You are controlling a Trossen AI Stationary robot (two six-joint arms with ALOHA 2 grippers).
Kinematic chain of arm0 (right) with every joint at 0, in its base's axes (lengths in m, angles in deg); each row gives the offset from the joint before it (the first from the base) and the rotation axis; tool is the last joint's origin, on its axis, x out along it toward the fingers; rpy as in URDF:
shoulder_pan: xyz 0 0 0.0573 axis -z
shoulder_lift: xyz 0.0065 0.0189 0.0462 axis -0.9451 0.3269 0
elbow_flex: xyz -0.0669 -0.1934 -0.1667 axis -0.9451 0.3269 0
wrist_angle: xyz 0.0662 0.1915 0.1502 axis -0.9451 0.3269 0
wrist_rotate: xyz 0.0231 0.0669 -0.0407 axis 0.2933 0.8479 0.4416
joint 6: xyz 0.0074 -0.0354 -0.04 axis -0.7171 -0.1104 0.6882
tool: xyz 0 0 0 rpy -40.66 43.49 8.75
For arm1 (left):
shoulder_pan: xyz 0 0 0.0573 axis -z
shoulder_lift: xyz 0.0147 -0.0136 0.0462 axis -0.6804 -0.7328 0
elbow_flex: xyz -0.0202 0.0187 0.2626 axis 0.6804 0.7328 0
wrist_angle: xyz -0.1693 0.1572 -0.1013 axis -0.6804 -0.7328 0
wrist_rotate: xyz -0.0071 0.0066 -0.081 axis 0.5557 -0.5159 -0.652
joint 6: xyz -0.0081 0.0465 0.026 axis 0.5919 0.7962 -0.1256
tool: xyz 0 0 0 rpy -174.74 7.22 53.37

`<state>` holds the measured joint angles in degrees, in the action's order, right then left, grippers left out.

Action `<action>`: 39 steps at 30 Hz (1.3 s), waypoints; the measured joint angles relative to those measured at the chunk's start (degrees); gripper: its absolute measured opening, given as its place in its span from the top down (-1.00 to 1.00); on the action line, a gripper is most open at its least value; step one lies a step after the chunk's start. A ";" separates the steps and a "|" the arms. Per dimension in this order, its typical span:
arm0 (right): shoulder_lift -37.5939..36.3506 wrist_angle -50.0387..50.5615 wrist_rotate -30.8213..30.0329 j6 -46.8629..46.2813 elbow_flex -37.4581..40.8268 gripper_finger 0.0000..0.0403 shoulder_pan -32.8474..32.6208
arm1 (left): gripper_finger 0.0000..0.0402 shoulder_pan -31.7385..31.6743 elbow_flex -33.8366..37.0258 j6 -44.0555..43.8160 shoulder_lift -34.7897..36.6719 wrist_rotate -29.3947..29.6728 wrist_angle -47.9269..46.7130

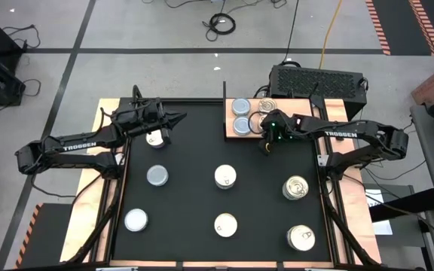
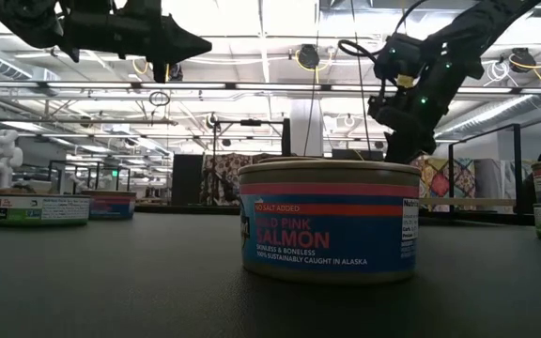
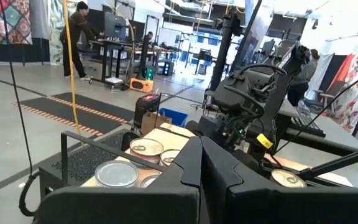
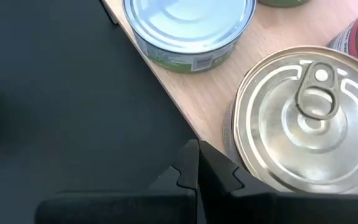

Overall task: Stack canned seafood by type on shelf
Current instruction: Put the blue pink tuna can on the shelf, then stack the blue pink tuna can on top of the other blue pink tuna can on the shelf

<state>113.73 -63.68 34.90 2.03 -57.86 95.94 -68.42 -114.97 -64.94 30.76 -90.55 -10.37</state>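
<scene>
While at least eight tins still lay loose on the black mat, the sorting looked partly done. The left gripper, fingers closed and empty, hovered near the mat's far-left corner above a cream-topped tin. At the far edge the wooden shelf held two silver-topped tins side by side, and just beside them two pull-tab tins. The right gripper, pinched shut and holding nothing, hung over the shelf's near edge beside the nearer pull-tab tin, which apparently had just been placed. Next, I judged, it needed to fetch another pull-tab tin near the mat's right edge. Being round, the tins had no long axis; all sat flat, tops upward.
</scene>
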 joint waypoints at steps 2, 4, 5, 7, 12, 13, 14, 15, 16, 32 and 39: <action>0.02 0.40 -0.21 0.01 0.00 1.00 0.00 | 0.99 0.02 0.00 -0.50 0.00 -0.02 0.00; 0.00 0.50 -1.64 0.02 0.00 1.00 0.00 | 0.99 0.00 0.00 -0.85 0.00 0.00 0.00; 0.00 0.91 -2.29 0.01 0.00 1.00 0.00 | 0.99 0.02 0.00 -0.86 0.00 0.00 0.00; 0.00 1.54 -2.60 0.02 0.00 1.00 0.00 | 0.99 0.00 0.00 -0.87 0.00 0.00 0.00; -0.19 1.52 -2.49 0.19 -0.09 1.00 0.00 | 0.99 0.00 0.00 -0.87 0.00 -0.02 0.00; -0.20 1.93 -2.49 0.21 -0.33 1.00 0.00 | 0.99 0.01 0.00 -0.87 0.00 -0.17 0.00; -0.19 2.44 -2.47 0.24 -0.64 1.00 0.00 | 0.99 0.00 0.00 -0.87 0.00 -0.54 0.00; -0.20 3.05 -2.46 0.23 -1.10 1.00 0.00 | 0.99 0.00 0.00 -0.90 0.00 -1.05 -0.01; -0.20 3.58 -2.47 0.22 -1.64 1.00 -0.05 | 0.99 0.00 0.00 -0.92 0.00 -1.78 -0.08; -0.22 5.47 3.45 -6.14 -8.33 1.00 -23.72 | 0.95 0.00 -10.51 2.15 1.90 -8.75 -43.82; -0.21 -2.46 -2.05 -10.37 -8.33 1.00 -36.02 | 0.73 0.27 -10.51 8.29 -0.05 -7.59 -43.73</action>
<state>113.52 -66.14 32.85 -8.35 -66.19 59.91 -68.15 -125.48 -56.65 30.70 -98.13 -54.10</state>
